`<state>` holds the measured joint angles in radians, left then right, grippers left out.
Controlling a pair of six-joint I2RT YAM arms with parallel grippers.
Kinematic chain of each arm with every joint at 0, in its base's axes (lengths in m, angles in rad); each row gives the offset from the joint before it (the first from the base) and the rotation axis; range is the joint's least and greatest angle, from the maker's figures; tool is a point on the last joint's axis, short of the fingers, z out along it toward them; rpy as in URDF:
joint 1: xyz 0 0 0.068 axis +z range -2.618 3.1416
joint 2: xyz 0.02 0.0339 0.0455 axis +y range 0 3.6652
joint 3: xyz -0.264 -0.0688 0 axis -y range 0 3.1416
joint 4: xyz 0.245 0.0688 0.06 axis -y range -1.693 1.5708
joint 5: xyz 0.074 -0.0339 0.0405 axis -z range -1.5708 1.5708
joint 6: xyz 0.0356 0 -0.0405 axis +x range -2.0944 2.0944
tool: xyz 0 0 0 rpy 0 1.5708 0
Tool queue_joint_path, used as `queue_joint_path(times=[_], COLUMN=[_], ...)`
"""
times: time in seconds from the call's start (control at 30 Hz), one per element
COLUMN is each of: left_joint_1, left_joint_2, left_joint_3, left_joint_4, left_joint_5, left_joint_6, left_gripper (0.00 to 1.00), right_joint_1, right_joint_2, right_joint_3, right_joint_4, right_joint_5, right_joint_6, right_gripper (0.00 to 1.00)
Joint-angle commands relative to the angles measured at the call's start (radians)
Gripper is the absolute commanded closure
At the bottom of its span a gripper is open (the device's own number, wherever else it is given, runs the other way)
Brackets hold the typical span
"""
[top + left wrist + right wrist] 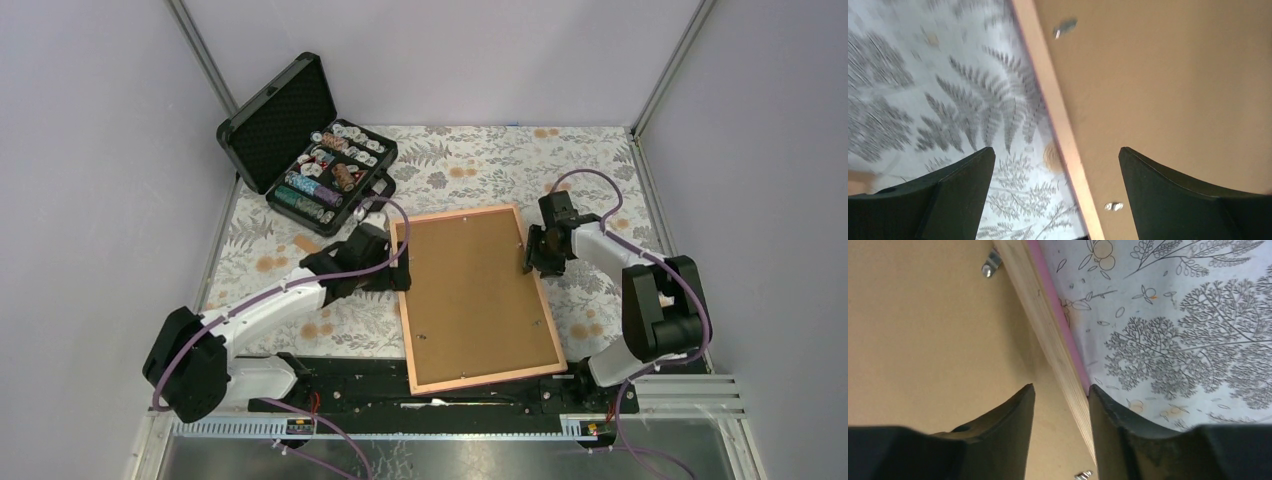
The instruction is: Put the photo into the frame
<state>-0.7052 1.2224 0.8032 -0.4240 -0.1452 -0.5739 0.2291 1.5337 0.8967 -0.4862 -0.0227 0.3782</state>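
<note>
as the frame [488, 378] lies flat, left claw [1055, 151], right claw [1062, 386] straddle it

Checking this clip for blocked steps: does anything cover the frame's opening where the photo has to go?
Yes. The brown backing board fills the back of the frame, with small metal tabs at its edge. No photo shows in any view, so it may already lie beneath.

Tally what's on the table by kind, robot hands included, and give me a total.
frame: 1
backing board, lying in the frame: 1
black case, open, chips inside not counted singly: 1
hands: 2, the left hand and the right hand, each straddling a frame edge
photo: 0 in view
small flat brown piece, left of the frame: 1
Total: 6
</note>
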Motion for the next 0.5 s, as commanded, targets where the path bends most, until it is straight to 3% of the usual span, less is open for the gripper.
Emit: queue_joint_path(times=[0.0,0.17,0.27,0.33,0.43,0.47], left_joint_1=[0.010,0.010,0.010,0.012,0.014,0.015], left_joint_2=[-0.006,-0.021,-0.026,-0.030,-0.039,-0.039], left_joint_3=[-0.078,-0.060,-0.023,0.002,0.045,0.061], left_joint_4=[0.120,0.119,0.087,0.066,0.031,0.022], left_joint_5=[0.164,0.149,0.149,0.148,0.122,0.125], left_joint_6=[-0.138,-0.128,-0.101,-0.083,-0.041,-0.023], left_gripper=[0.01,0.02,0.02,0.01,0.01,0.02], right_joint_1=[0.014,0.014,0.014,0.015,0.014,0.015], right_joint_2=[0.066,0.213,0.323,0.372,0.345,0.317], right_joint_3=[-0.007,0.104,0.280,0.387,0.422,0.405], right_joint_4=[0.149,0.237,0.172,0.087,0.018,0.002], right_joint_5=[-0.012,0.066,0.071,0.067,0.077,0.085], right_joint_6=[0.061,0.053,-0.044,-0.085,-0.095,-0.087], right_gripper=[0.57,0.89,0.95,0.84,0.41,0.31])
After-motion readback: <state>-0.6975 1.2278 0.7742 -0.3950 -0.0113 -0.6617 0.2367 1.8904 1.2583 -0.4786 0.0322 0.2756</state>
